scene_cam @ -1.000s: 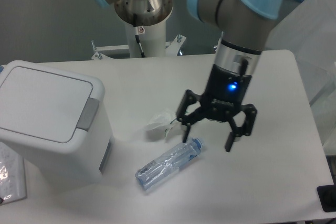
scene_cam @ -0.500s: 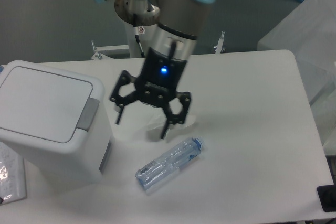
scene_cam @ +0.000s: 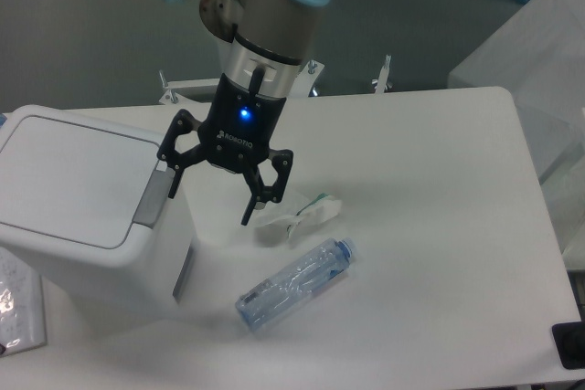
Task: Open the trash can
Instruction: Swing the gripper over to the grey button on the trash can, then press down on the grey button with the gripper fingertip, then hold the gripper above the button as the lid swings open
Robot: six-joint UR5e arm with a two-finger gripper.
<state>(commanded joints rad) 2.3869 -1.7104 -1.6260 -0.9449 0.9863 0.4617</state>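
The gripper [scene_cam: 212, 196] is seen with its two black fingers spread wide apart and pointing downward, and nothing is held between them. It hangs above the table, just beside the right edge of the trash can [scene_cam: 87, 212]; one fingertip is placed close to the grey push-button tab [scene_cam: 153, 198], though contact cannot be confirmed from this view. A blue light is lit on the gripper body.

Nearest the camera, a crushed clear plastic bottle [scene_cam: 294, 282] with a blue cap is laid on its side on the white table [scene_cam: 439, 253], below and to the right of the gripper. At the bottom left corner, part of a clear plastic packet [scene_cam: 18, 312] is visible against the base of the trash can.

The trash can is stood on the left side of the table, its flat white lid [scene_cam: 73, 175] lying closed.

Slightly farther back, a crumpled piece of white wrapper [scene_cam: 300, 215] with a green mark is found just to the right of the gripper's fingers, between the bottle and the arm.

At the far edge, the arm's white mounting column [scene_cam: 249, 66] is seen behind the table, in front of a grey wall.
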